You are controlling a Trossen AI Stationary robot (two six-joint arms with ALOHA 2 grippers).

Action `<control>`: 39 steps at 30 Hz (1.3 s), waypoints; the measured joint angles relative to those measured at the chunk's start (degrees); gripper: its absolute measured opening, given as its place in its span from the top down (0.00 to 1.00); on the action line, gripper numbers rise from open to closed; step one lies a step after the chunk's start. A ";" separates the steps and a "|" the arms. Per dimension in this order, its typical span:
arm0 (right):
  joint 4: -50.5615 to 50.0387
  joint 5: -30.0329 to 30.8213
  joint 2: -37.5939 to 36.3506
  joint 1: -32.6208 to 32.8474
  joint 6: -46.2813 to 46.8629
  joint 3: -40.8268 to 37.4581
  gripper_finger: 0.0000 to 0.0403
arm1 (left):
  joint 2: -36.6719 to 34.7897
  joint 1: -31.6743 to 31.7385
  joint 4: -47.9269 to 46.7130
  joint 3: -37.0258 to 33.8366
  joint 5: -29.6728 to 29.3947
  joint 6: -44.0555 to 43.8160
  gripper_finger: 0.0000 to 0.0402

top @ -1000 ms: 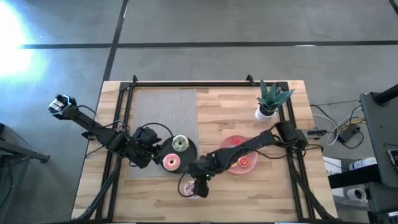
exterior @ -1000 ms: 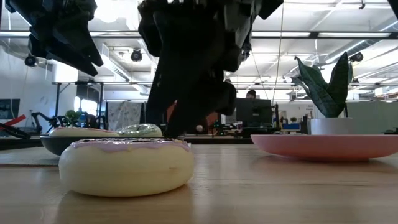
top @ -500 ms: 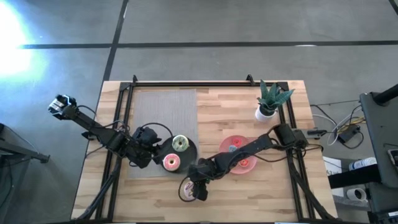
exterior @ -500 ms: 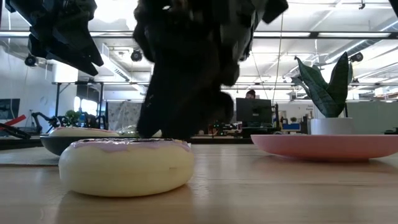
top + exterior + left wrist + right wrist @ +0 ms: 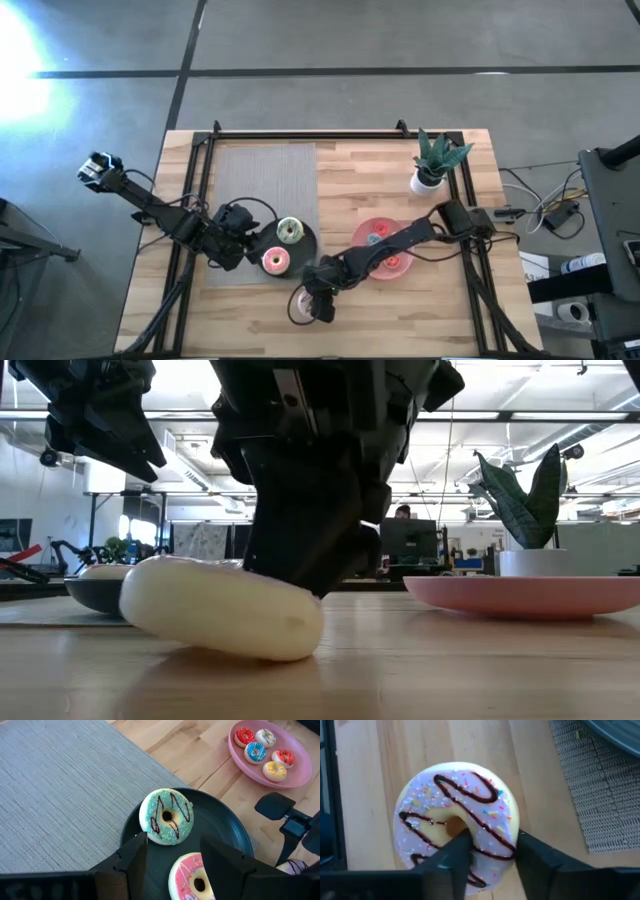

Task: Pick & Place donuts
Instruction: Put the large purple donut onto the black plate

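two big frosted rings, green [image 5: 166, 816] and pink [image 5: 192, 879], already on black round plate [image 5: 227, 827]. tiny donuts [image 5: 262, 750] on pink plate [image 5: 300, 775]. third, pale ring with dark streaks [image 5: 457, 820], tilted on wooden bench [image 5: 400, 305] at 6 o'clock, right claw [image 5: 487, 862] pinching rim through hole, lift likely starting. left claw [image 5: 170, 855] spread, hovering over black plate.

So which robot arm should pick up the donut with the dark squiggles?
The right one. The right gripper already has its fingers around the white donut's rim, and it's tipped up off the table. The left gripper hovers open over the black plate instead.
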 joint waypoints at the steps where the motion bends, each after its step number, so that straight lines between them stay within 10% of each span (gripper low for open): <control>1: -0.01 -0.51 0.08 -0.02 0.00 0.00 0.73 | 0.00 0.02 -0.01 0.00 0.00 0.01 0.61; 7: -0.67 -1.90 -0.97 -0.15 -1.78 -0.14 0.95 | 0.00 0.00 -1.32 -0.03 0.00 0.01 0.61; 15: -1.25 7.00 -6.94 -4.40 -1.50 -0.09 0.94 | 0.00 0.00 -3.04 -0.03 -0.16 -0.60 0.61; 24: -1.75 1.94 -4.09 -13.83 2.84 -0.04 0.94 | 0.27 -1.16 3.83 -0.05 -1.95 0.73 0.61; 39: -1.39 2.65 -4.11 -14.38 2.30 -0.02 0.61 | 10.68 -1.36 14.51 -0.05 -0.76 7.70 0.61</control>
